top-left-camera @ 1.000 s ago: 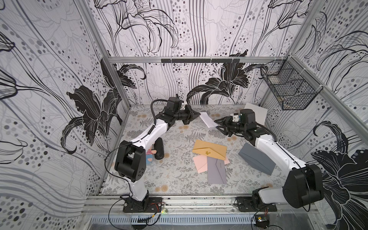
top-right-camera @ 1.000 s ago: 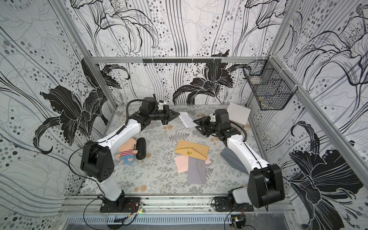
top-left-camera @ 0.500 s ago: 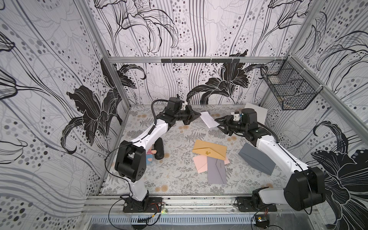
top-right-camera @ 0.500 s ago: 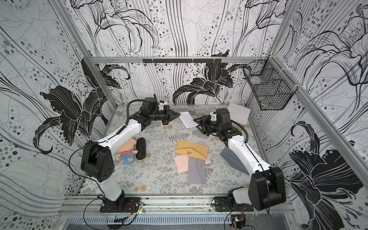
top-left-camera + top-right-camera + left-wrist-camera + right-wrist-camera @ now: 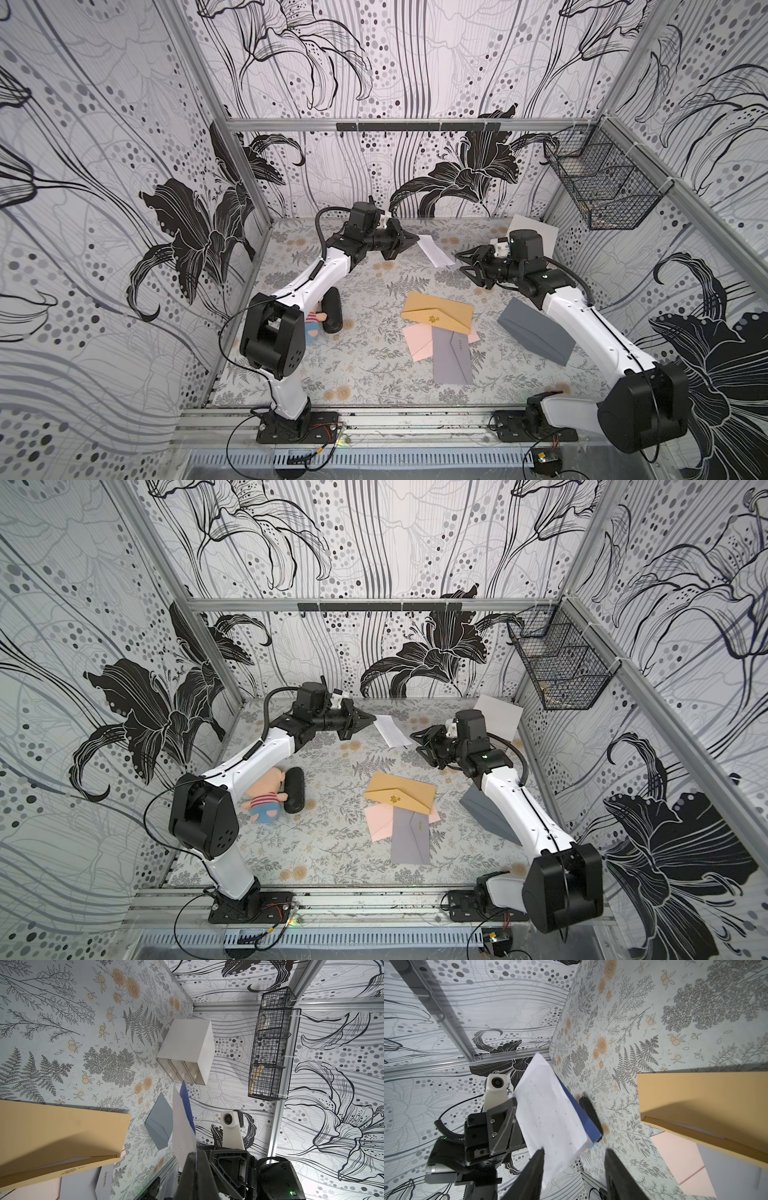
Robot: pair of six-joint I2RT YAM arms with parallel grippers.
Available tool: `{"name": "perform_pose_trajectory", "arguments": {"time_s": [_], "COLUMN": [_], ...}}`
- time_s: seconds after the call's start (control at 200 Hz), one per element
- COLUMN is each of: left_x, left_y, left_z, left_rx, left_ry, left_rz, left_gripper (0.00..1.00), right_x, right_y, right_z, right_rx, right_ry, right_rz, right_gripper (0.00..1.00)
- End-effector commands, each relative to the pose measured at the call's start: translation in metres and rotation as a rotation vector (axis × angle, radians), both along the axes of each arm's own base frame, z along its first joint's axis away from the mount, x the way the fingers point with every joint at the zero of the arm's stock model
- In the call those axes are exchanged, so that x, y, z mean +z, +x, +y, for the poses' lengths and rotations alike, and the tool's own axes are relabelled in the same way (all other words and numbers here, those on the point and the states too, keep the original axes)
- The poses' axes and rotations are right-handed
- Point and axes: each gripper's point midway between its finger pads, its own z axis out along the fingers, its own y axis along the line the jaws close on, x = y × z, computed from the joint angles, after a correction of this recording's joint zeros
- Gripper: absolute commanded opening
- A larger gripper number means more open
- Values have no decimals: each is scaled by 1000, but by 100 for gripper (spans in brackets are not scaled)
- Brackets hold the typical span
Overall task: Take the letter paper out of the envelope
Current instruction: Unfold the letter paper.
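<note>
My left fingers pinch the white letter paper together with the blue envelope, held above the far middle of the surface. The sheet hides most of the envelope, so I cannot tell whether the paper is still inside. My right fingers are spread just beside the sheet's free end, and I cannot make out whether they touch it.

Lab robot cell: alu frame, printed wall panels, base rail.
</note>
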Motion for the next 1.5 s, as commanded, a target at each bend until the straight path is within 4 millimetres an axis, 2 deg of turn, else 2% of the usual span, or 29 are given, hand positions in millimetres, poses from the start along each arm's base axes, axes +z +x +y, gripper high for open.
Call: {"name": "perform_pose_trajectory", "arguments": {"time_s": [0.0,0.596,1.036,1.286,1.492], "left_x": [9,3,-8,-10,-13], "left_y": [4,4,9,15,13], "left_z": [-5,-11,-21,-31,-39], "left_rx": [-10,-7,-4,11,9], "left_ry": [-13,-32,-47,-83,-82], "left_rz": [-43,-32,-14,-12,-3], "left_gripper": [0,0,0,0,0], "right_x": [2,-2,17,20,26], "right_y": [6,14,18,14,15], "right_z": [5,13,15,24,30], "right_rx": [10,0,-16,0,8], "right_ry": [37,148,217,230,235], "right_rz": [-10,7,-46,-54,-70], "right_gripper": [50,48,45,44,41]}}
